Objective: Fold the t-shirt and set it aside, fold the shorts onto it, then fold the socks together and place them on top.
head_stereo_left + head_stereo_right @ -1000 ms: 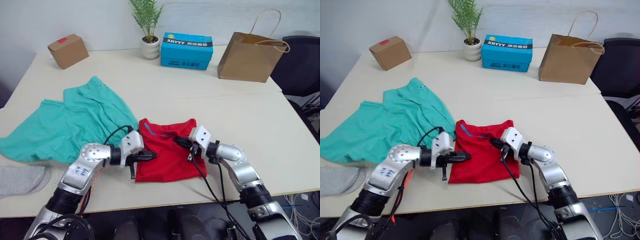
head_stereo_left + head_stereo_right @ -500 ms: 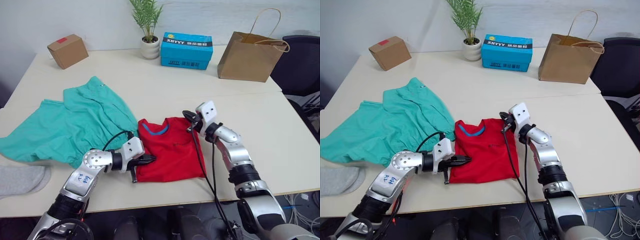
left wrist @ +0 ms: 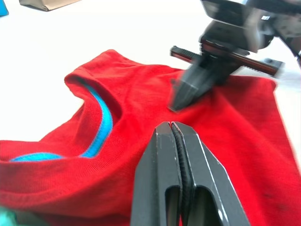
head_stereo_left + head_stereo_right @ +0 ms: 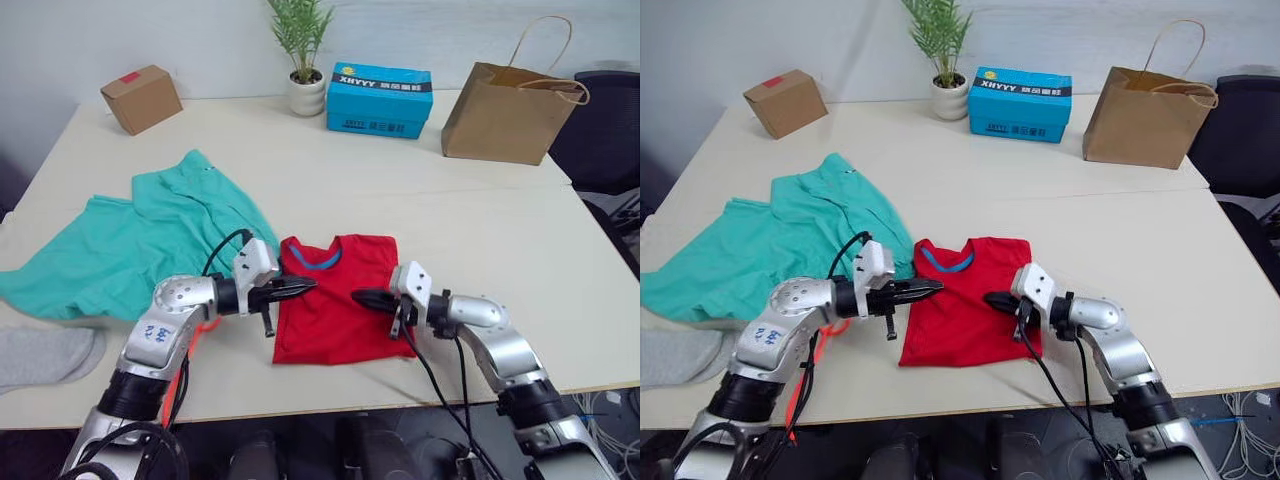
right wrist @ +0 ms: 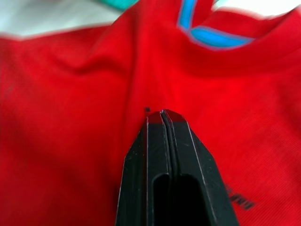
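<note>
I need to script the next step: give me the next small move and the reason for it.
Probably keep the right gripper shut and go on smoothing the t-shirt beneath it. Both grippers, the left gripper too, sit shut and empty over the half-folded shirt, which lies beside the shorts, not yet set aside.

You have a matt, finely knit red cloth in the t-shirt (image 4: 335, 300), with a smoother blue ribbed trim at the neck. The shorts (image 4: 150, 240) are a soft teal cloth, creased and dull. The socks (image 4: 45, 355) look like fuzzy grey knit. Your left gripper (image 3: 174, 129) and right gripper (image 5: 162, 115) have hard black fingers with a slight sheen, like moulded plastic. The tabletop (image 4: 500, 230) is smooth, pale and matt. Behind, you see a brown paper bag (image 4: 510, 100), a plain cardboard box (image 4: 140, 98) and a glossy blue carton (image 4: 380, 100).
</note>
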Robot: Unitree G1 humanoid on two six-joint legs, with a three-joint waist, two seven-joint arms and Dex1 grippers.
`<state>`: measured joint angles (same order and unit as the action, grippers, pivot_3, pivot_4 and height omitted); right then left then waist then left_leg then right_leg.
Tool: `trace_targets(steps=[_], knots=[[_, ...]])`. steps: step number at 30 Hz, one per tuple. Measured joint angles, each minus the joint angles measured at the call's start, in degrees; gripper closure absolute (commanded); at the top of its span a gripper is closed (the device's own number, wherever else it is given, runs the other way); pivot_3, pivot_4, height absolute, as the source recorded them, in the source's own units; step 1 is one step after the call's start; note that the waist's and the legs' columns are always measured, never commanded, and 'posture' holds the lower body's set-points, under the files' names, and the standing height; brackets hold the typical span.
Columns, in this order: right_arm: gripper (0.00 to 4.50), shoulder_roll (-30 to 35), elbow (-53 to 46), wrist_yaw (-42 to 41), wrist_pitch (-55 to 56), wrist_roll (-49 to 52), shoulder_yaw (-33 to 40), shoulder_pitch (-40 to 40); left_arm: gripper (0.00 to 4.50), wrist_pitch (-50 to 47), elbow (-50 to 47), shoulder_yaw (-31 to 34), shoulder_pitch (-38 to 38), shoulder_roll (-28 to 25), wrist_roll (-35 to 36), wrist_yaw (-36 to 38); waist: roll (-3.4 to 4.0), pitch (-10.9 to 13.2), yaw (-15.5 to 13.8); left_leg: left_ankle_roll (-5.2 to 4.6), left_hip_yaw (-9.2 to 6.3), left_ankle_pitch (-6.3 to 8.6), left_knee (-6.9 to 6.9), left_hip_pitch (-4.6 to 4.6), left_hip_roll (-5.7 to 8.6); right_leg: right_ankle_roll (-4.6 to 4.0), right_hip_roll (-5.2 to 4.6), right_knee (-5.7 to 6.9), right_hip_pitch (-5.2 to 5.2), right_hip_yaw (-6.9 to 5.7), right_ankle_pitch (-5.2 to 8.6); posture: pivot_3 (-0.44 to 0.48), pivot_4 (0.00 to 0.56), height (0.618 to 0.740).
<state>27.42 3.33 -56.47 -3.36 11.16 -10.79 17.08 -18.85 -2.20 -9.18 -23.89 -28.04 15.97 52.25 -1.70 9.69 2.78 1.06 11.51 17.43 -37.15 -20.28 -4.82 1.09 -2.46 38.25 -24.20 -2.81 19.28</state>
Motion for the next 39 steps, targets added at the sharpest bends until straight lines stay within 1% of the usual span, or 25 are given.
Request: trace_targets(steps=[4, 6, 8, 10, 13, 17, 19, 20, 22, 23, 24, 27, 28, 30, 32, 34, 37, 39], knots=[[4.50, 0.2, -3.1, -0.1, 2.7, -1.9, -1.9, -2.5, 4.46, 1.5, 8.4, -4.6, -5.5, 4.4, -4.9, -1.5, -0.04, 0.0, -0.2, 0.00, 0.02, 0.00, -0.03, -0.01, -0.01, 0.02, 0.02, 0.01, -0.02, 0.00, -0.01, 0.000, 0.150, 0.740], [4.50, -0.5, -3.3, 1.4, 3.8, -2.8, -2.2, -2.7, 4.46, 3.9, 13.6, -7.6, -8.8, 5.1, -7.9, -0.8, -0.05, 0.0, -0.2, 0.03, 0.03, -0.02, -0.04, -0.01, 0.00, 0.02, 0.04, 0.05, -0.06, 0.00, -0.01, 0.000, 0.150, 0.740], [4.50, -0.9, -3.3, 2.8, 4.7, -3.1, -2.1, -2.6, 4.46, 6.7, 19.2, -9.0, -12.0, 7.0, -10.4, -0.9, -0.05, 0.0, -0.3, 0.04, 0.04, -0.03, -0.05, -0.04, 0.00, 0.02, 0.04, 0.09, -0.11, 0.01, -0.01, 0.000, 0.150, 0.740], [4.50, -0.5, -3.5, 2.6, 5.1, -3.1, -2.1, -2.7, 4.46, 8.8, 23.7, -9.0, -14.6, 8.8, -11.6, -2.1, -0.07, 0.0, -0.5, 0.03, 0.04, -0.03, -0.07, -0.07, 0.00, 0.02, 0.04, 0.09, -0.12, 0.00, -0.01, 0.000, 0.150, 0.740], [4.50, 0.6, -4.4, 1.3, 6.1, -3.0, -2.3, -3.7, 4.46, 13.7, 33.0, -8.2, -19.9, 11.4, -13.6, -5.6, -0.11, 0.1, -1.0, 0.01, 0.03, -0.03, -0.10, -0.07, 0.01, 0.02, 0.02, 0.09, -0.13, 0.00, -0.01, 0.000, 0.150, 0.740], [4.50, 1.8, -5.4, 0.1, 7.3, -2.7, -2.3, -5.4, 4.46, 23.6, 47.2, -3.4, -26.7, 14.2, -14.3, -12.5, -0.32, 0.2, -1.1, 0.00, 0.03, -0.03, -0.10, -0.09, 0.00, 0.03, 0.02, 0.10, -0.15, -0.01, -0.02, 0.000, 0.150, 0.740], [4.50, 1.8, -6.2, -0.2, 7.2, -1.9, -2.1, -6.3, 4.46, 29.4, 50.7, -0.3, -28.5, 15.1, -13.5, -13.6, -0.38, 0.2, -1.1, 0.00, 0.03, -0.03, -0.06, -0.10, -0.01, 0.03, 0.02, 0.09, -0.17, -0.04, -0.01, 0.000, 0.150, 0.740], [4.50, 1.8, -6.9, -0.3, 7.0, -1.4, -2.1, -6.8, 4.46, 32.1, 50.9, 1.2, -28.7, 15.5, -12.4, -13.0, -0.38, 0.2, -1.1, 0.01, 0.03, -0.03, -0.05, -0.13, -0.01, 0.02, 0.02, 0.09, -0.19, -0.05, -0.01, 0.000, 0.150, 0.740], [4.50, 1.9, -8.3, -0.4, 6.3, -0.3, -2.0, -7.4, 4.46, 35.3, 49.8, 4.2, -28.6, 15.9, -8.9, -9.9, -0.39, 0.2, -1.0, 0.02, 0.07, -0.03, -0.06, -0.19, -0.02, 0.02, 0.02, 0.09, -0.26, -0.08, -0.01, 0.000, 0.150, 0.740], [4.50, 2.0, -9.1, -0.4, 5.5, 0.3, -1.9, -7.5, 4.46, 35.5, 47.6, 5.3, -27.9, 15.6, -6.9, -7.5, -0.39, 0.2, -0.9, 0.02, 0.09, -0.04, -0.06, -0.21, -0.02, 0.02, 0.03, 0.11, -0.29, -0.08, -0.01, 0.000, 0.150, 0.740], [4.50, 2.0, -10.0, -0.2, 4.7, 1.0, -1.6, -7.5, 4.46, 34.6, 43.4, 6.1, -26.3, 14.8, -4.7, -5.0, -0.39, 0.2, -0.8, 0.02, 0.10, -0.04, -0.07, -0.20, -0.03, 0.02, 0.03, 0.13, -0.30, -0.07, -0.01, 0.000, 0.150, 0.740], [4.50, 1.4, -11.1, 1.6, 1.9, 1.9, -0.3, -6.8, 4.46, 27.5, 29.4, 6.8, -18.7, 10.1, 0.6, 1.5, -0.39, 0.2, -0.2, 0.12, 0.10, -0.09, -0.11, -0.15, -0.06, -0.03, 0.03, 0.32, -0.30, -0.05, 0.02, 0.000, 0.150, 0.740], [4.50, 0.7, -11.0, 2.8, 1.0, 1.9, 0.0, -6.0, 4.46, 23.9, 23.6, 6.6, -14.7, 7.6, 2.1, 3.6, -0.39, 0.2, 0.3, 0.17, 0.10, -0.12, -0.10, -0.11, -0.08, -0.06, 0.04, 0.38, -0.30, -0.03, 0.04, 0.000, 0.150, 0.740], [4.50, -0.7, -9.9, 4.9, 0.1, 1.4, 0.1, -4.4, 4.46, 17.8, 15.1, 5.3, -7.2, 3.3, 3.2, 6.4, -0.40, 0.2, 0.6, 0.26, 0.06, -0.18, -0.10, -0.07, -0.09, -0.11, 0.05, 0.49, -0.29, -0.01, 0.06, 0.000, 0.150, 0.740], [4.50, -1.6, -7.8, 6.3, -0.3, 0.0, -0.2, -2.7, 4.46, 13.9, 9.7, 3.7, -1.5, 1.1, 2.5, 6.4, -0.40, 0.2, 0.4, 0.27, 0.00, -0.24, -0.10, -0.07, -0.08, -0.13, 0.05, 0.52, -0.30, -0.01, 0.07, 0.000, 0.150, 0.740], [4.50, -2.7, -5.4, 7.7, -0.3, -1.7, -0.5, -1.2, 4.46, 11.3, 6.1, 3.4, 2.5, 0.4, 1.6, 4.6, -0.46, 0.3, -0.1, 0.23, -0.08, -0.28, -0.10, -0.10, -0.04, -0.13, 0.03, 0.50, -0.29, -0.01, 0.07, 0.000, 0.150, 0.740], [4.50, -5.3, -0.9, 11.3, -0.1, -3.4, -0.3, 0.3, 4.46, 9.3, 1.3, 3.5, 7.3, 0.1, -0.5, 0.7, -0.46, 0.3, -0.2, 0.18, -0.07, -0.25, -0.06, -0.11, 0.00, -0.12, -0.02, 0.45, -0.27, 0.01, 0.06, 0.000, 0.150, 0.740], [4.50, -5.7, 1.0, 12.8, 0.3, -3.5, 0.0, 0.5, 4.46, 8.1, 0.2, 3.3, 9.4, 0.1, -2.0, -1.5, -0.46, 0.3, -0.4, 0.17, -0.07, -0.25, -0.03, -0.12, 0.00, -0.12, -0.02, 0.41, -0.28, 0.01, 0.07, 0.000, 0.150, 0.740]])
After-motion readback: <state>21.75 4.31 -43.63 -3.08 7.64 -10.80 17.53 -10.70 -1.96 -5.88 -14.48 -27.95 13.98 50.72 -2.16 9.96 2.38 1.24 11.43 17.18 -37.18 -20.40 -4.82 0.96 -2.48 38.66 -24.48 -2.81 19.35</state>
